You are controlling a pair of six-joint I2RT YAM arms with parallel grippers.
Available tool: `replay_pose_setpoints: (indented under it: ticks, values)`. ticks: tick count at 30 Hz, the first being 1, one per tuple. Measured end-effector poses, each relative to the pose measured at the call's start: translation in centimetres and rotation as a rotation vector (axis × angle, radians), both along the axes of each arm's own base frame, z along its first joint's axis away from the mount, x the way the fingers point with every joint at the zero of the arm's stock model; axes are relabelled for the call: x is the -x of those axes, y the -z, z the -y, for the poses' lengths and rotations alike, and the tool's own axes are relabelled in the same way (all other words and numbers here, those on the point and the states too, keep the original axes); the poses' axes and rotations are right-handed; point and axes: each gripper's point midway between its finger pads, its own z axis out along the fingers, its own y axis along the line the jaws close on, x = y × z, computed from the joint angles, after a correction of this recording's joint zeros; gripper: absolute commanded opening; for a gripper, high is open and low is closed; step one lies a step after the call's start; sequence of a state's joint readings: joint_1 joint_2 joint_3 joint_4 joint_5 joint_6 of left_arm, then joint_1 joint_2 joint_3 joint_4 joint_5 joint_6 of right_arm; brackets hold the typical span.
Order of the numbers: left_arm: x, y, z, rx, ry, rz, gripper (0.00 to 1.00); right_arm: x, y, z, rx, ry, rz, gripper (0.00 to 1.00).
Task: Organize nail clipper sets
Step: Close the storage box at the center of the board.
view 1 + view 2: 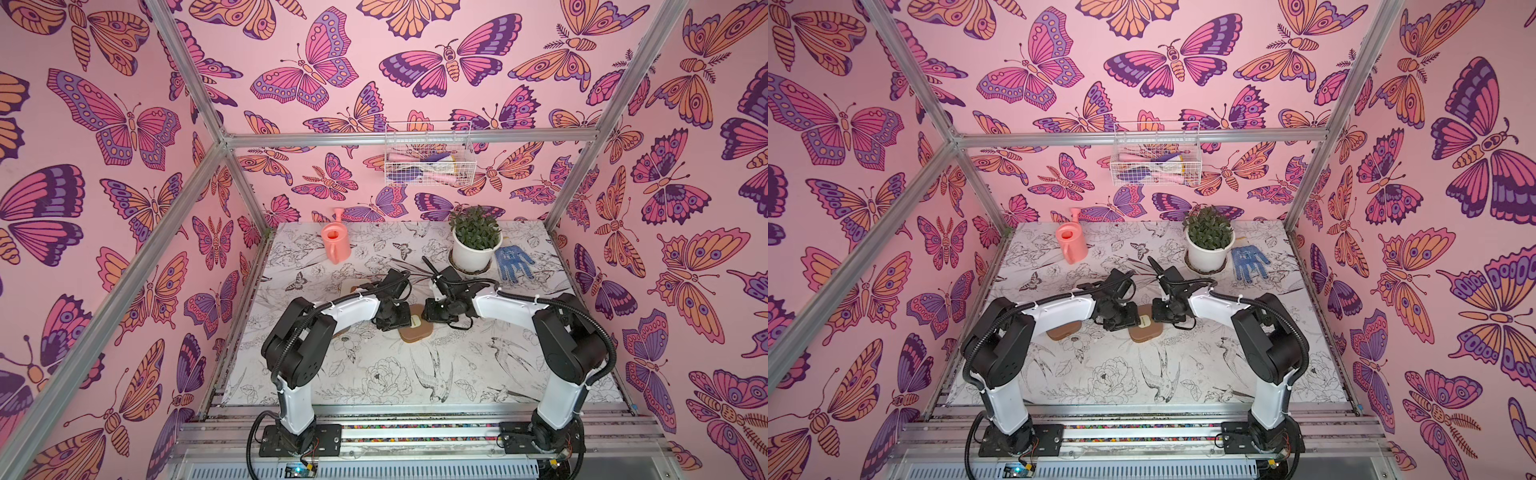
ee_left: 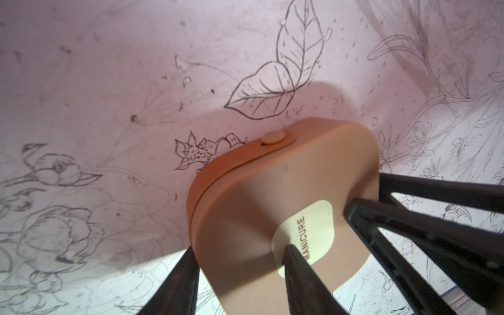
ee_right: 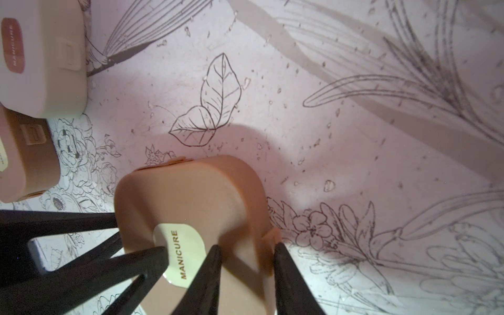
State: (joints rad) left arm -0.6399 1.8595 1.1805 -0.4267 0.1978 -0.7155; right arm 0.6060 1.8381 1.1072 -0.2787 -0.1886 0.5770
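A tan case (image 1: 419, 334) lay flat and closed at the centre of the frame, on the worktop (image 1: 478, 365) between the two arms. The left hand (image 2: 240, 246) was clamped on it, with one finger against its side wall and the other on the cream label (image 2: 319, 218). The right hand (image 3: 248, 245) stood narrow, straddling the edge by the clasp tab (image 3: 272, 236); whether it gripped could not be told. A second tan case (image 1: 1064, 331) lay left of centre, partly under the left arm, with a cream case (image 3: 41, 60) just beside it.
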Motion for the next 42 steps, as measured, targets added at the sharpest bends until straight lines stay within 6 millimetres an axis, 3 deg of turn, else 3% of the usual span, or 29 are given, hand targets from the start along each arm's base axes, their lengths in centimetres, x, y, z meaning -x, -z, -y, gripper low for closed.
replay_pose_setpoints:
  ticks: [18,42]
  values:
    - [0.02,0.02,0.07,-0.003,0.001,-0.011,0.51,0.12,0.38,0.05,-0.03,0.019,0.024,0.32]
    - [-0.03,0.04,0.11,-0.004,-0.01,-0.02,0.51,-0.18,0.99,-0.03,-0.216,0.145,0.129,0.34]
